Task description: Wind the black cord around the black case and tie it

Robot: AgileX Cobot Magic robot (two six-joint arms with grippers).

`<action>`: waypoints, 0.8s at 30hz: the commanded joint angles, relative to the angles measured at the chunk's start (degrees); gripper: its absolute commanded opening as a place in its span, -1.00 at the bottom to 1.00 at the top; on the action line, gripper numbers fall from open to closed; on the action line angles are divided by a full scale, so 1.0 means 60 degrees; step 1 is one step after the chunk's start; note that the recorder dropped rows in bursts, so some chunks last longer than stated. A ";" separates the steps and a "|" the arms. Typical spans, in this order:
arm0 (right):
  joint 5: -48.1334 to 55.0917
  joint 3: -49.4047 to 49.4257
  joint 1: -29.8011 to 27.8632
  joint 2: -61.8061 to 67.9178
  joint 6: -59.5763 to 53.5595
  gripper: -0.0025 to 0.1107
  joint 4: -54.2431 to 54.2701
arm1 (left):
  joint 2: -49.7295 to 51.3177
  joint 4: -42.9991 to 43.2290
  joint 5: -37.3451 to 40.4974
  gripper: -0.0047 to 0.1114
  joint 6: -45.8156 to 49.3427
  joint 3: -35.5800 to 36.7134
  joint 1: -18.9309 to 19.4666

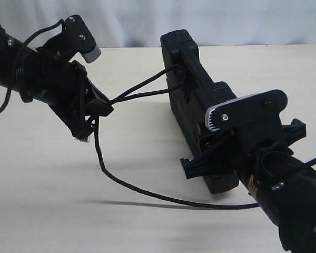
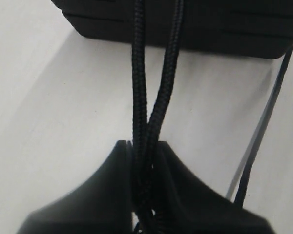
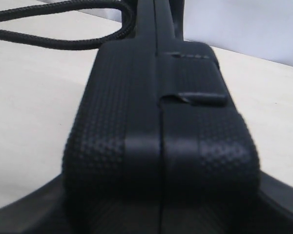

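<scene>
Black cord (image 1: 147, 94), looped onto the black case (image 1: 192, 89), runs as two taut strands into the pinching left hand (image 2: 144, 161). The right hand (image 3: 156, 209) clamps the case on edge on the table (image 1: 52, 200). Wrapping appears under way; the next move likely calls for carrying the strands round under tension.

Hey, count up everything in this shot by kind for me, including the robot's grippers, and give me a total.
Black cord: 1
Black case: 1
Grippers: 2, the left gripper shut on the black cord and the right gripper shut on the black case
Total: 4
</scene>
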 commanded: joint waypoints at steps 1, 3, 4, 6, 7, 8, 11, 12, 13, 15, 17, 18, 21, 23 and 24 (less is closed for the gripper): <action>-0.0133 -0.0011 -0.0039 -0.0109 0.0008 -0.88 -0.0275 | 0.0025 -0.0168 -0.0241 -0.92 0.0396 -0.0056 -0.0033; -0.0133 -0.0011 -0.0039 -0.0109 0.0008 -0.88 -0.0275 | 0.0025 -0.0351 -0.0359 -0.92 0.0667 -0.0056 -0.0033; -0.0133 -0.0011 -0.0039 -0.0109 0.0008 -0.88 -0.0275 | 0.0025 -0.0456 -0.0359 -0.92 0.0809 -0.0056 -0.0033; -0.0133 -0.0011 -0.0039 -0.0109 0.0008 -0.88 -0.0275 | 0.0025 -0.0657 -0.0223 -0.92 0.0904 -0.0056 -0.0033; -0.0133 -0.0011 -0.0039 -0.0109 0.0008 -0.88 -0.0275 | 0.0025 -0.0634 -0.0126 -0.92 0.0904 -0.0056 -0.0033; -0.0133 -0.0011 -0.0039 -0.0109 0.0008 -0.88 -0.0275 | 0.0025 -0.0633 -0.0105 -0.92 0.0904 -0.0056 -0.0033; -0.0134 -0.0028 -0.0039 -0.0109 0.0008 -0.88 -0.0275 | 0.0025 -0.0683 -0.0188 -0.92 0.0904 -0.0056 -0.0033; -0.0134 -0.0028 -0.0039 -0.0109 0.0008 -0.88 -0.0275 | 0.0025 -0.0740 -0.0237 -0.92 0.0904 -0.0056 -0.0033; -0.0134 -0.0028 -0.0039 -0.0109 0.0008 -0.88 -0.0275 | 0.0025 -0.0828 -0.0320 -0.92 0.0945 -0.0056 -0.0033; -0.0181 -0.0028 -0.0039 -0.0109 -0.0032 -0.88 -0.0275 | 0.0025 -0.1036 -0.0393 -0.92 0.1172 -0.0056 -0.0033; -0.0241 -0.0028 -0.0039 -0.0133 -0.0101 -0.88 -0.0275 | 0.0025 -0.1336 -0.0418 -0.92 0.1437 -0.0056 -0.0033; -0.0311 -0.0028 -0.0039 -0.0203 -0.0122 -0.88 -0.0275 | 0.0025 -0.1431 -0.0463 -0.92 0.1524 -0.0056 -0.0033; -0.0351 -0.0028 -0.0039 -0.0474 -0.0209 -0.88 -0.0275 | 0.0025 -0.1549 -0.0540 -0.92 0.1652 -0.0056 -0.0033; -0.0440 -0.0028 -0.0039 -0.0689 -0.0258 -0.88 -0.0275 | 0.0025 -0.1549 -0.0605 -0.92 0.1652 -0.0056 -0.0033; -0.0511 -0.0028 -0.0039 -0.0795 -0.0272 -0.88 -0.0275 | 0.0025 -0.1549 -0.0606 -0.92 0.1697 -0.0056 -0.0033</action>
